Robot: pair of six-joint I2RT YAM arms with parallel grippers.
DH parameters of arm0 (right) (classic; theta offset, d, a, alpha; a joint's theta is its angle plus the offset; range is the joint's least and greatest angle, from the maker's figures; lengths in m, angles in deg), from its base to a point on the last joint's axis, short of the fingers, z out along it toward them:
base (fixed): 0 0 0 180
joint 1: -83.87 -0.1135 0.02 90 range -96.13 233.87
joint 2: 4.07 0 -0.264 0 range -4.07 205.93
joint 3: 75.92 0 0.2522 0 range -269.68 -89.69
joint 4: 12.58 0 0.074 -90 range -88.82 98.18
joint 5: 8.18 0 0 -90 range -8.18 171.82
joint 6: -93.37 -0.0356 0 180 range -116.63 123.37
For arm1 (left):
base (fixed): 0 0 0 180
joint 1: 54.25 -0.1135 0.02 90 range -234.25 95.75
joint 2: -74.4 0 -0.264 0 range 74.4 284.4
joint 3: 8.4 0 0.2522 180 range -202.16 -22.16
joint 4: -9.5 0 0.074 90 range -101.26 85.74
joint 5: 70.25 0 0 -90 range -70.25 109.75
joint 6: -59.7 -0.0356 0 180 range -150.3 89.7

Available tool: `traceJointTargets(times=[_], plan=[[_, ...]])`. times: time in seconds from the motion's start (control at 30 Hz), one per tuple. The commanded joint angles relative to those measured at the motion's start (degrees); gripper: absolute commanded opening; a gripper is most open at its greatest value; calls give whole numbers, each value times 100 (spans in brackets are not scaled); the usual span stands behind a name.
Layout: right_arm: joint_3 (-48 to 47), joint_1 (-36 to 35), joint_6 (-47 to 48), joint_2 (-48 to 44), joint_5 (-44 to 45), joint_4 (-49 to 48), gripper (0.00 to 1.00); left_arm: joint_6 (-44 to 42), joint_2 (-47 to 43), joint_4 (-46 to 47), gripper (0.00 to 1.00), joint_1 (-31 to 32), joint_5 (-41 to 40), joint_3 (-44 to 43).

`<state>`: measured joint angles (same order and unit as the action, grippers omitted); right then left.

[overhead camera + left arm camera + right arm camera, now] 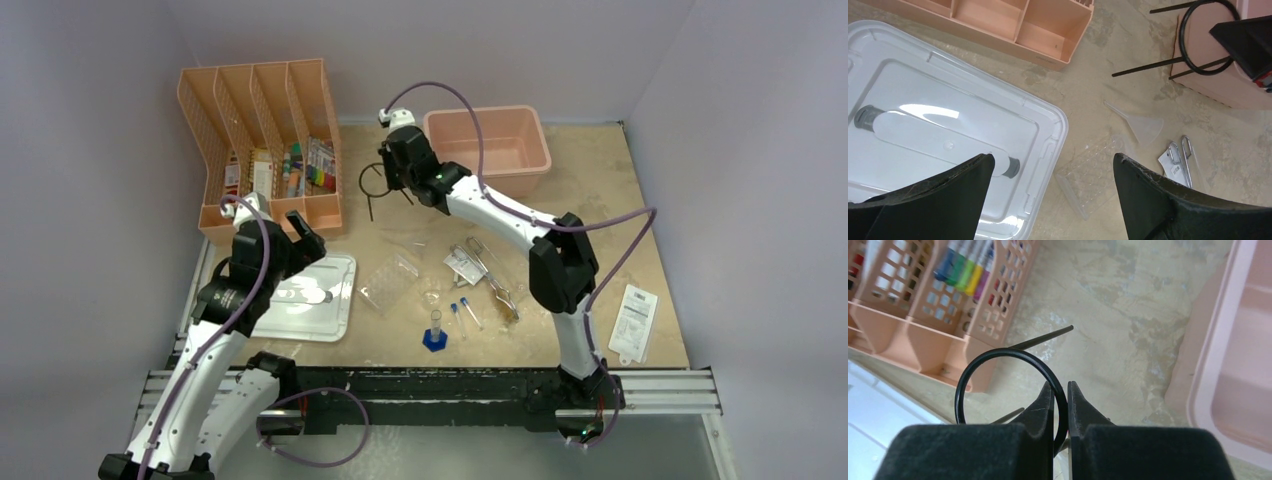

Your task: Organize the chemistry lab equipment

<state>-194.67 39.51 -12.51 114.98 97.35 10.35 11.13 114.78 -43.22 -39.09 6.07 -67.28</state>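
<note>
My right gripper (397, 178) (1060, 386) is shut on the ring of the black wire tripod (373, 184) (998, 353) and holds it above the table between the organizer and the bin. The tripod also shows in the left wrist view (1143, 69). My left gripper (303, 238) (1053, 156) is open and empty above the edge of the white lid, beside the clear plastic tray (390, 281) (1093, 175). Metal tongs (488, 268) (1186, 159), a brush (506, 301), two blue-capped vials (463, 312), a blue-based cylinder (435, 334) and a tiny glass dish (431, 292) lie mid-table.
A flat white lid (315, 297) (948, 135) lies at the left. A pink file organizer (265, 140) stands at the back left, a pink bin (490, 146) at the back. A clear funnel (1146, 128) lies near the tongs. A white packet (633, 322) lies at the right.
</note>
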Motion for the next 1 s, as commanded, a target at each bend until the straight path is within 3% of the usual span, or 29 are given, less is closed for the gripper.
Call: traceJointTargets(times=[0.0, 0.27, 0.5, 0.97], plan=[[-312, -34, 395, -995, -183, -803, 0, -19, -47, 49, 90, 22, -179, -358], [17, 341, 827, -1966, 477, -1229, 0, -33, -30, 142, 90, 22, -183, -321], [320, 1444, 319, -2280, 591, -701, 0, -74, 162, 396, 90, 22, 26, -275], [90, 2540, 13, -1212, -1069, 239, 0, -61, 560, 740, 89, 22, 193, -274]])
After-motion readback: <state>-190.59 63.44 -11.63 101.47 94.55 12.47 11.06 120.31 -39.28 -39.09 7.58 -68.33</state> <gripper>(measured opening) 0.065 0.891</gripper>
